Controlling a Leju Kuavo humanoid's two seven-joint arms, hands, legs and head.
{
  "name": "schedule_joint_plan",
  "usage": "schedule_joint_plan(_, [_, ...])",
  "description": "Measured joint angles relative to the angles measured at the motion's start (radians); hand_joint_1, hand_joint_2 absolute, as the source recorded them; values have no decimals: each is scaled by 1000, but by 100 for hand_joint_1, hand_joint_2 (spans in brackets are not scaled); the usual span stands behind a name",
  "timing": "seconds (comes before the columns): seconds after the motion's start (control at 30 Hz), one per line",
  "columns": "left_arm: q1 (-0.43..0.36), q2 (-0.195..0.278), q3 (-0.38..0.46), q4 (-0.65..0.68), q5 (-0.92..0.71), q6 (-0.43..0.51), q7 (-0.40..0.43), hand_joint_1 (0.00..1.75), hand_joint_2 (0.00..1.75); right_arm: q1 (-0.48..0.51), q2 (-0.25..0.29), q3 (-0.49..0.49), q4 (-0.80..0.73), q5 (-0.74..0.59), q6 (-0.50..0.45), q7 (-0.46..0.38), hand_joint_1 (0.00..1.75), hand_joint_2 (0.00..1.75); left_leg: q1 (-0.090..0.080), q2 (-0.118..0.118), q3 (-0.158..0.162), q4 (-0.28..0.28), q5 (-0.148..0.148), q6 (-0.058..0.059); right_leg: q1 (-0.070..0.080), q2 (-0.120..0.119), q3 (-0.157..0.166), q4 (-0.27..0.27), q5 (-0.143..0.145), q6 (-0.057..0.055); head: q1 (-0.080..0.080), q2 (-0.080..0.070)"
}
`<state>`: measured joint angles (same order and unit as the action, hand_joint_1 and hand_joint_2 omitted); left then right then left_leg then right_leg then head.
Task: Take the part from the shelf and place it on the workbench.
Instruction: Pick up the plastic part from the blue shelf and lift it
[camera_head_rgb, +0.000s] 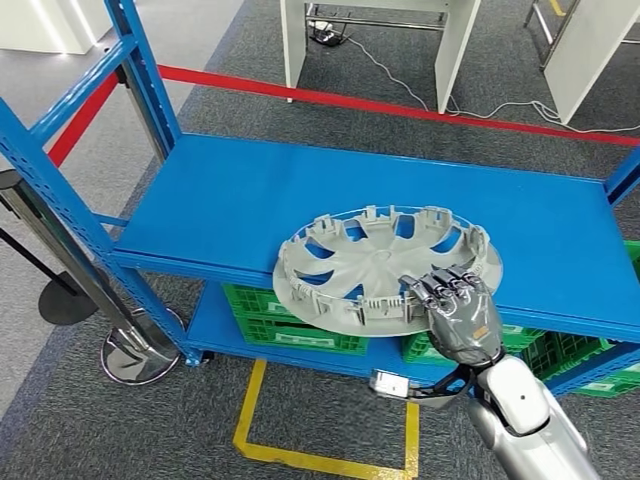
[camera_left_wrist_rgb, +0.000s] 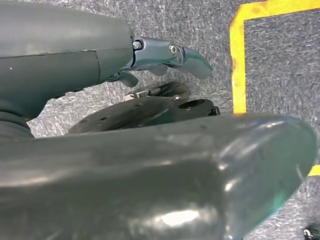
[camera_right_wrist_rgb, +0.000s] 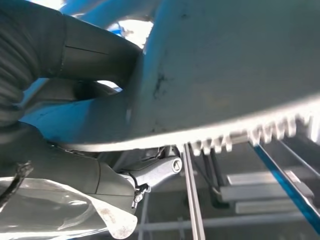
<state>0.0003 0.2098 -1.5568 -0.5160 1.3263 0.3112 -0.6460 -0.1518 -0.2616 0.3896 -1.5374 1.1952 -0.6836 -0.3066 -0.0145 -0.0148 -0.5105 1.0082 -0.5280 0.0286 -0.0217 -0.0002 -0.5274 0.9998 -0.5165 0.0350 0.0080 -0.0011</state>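
Hubcap on blue shelf | right hand grips its rim | left hand empty, fingers spread | no legible writing

Grey carpet — red floor line, yellow marking

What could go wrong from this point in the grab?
1. The right robot hand grips the grey wheel cover only at its near rim, so the wide part may tip or slip when lifted.
2. The cover overhangs the blue shelf's front edge; dragging it could drop it onto the green crates.
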Motion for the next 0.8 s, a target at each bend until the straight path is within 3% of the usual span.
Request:
schedule_joint_plan(0.2, [-1, 21, 0, 31, -43, -78, 3, 0, 0, 6, 50, -40, -75, -3, 0, -51, 175, 175, 0, 0, 0, 0, 0, 0, 0, 1, 0, 0, 0, 0, 0, 0])
schedule_joint_plan(0.43, [-1, 27, 0, 62, -41, -87, 3, 0, 0, 14, 77, -47, -125, -27, 0, -82, 175, 175, 0, 0, 0, 0, 0, 0, 0, 1, 0, 0, 0, 0, 0, 0])
schedule_joint_plan(0.8, [-3, -25, 1, 105, 0, -65, 6, 0, 0, 30, 103, -83, -180, -64, 0, -117, 175, 175, 0, 0, 0, 0, 0, 0, 0, 1, 0, -1, 0, 0, 0, 0])
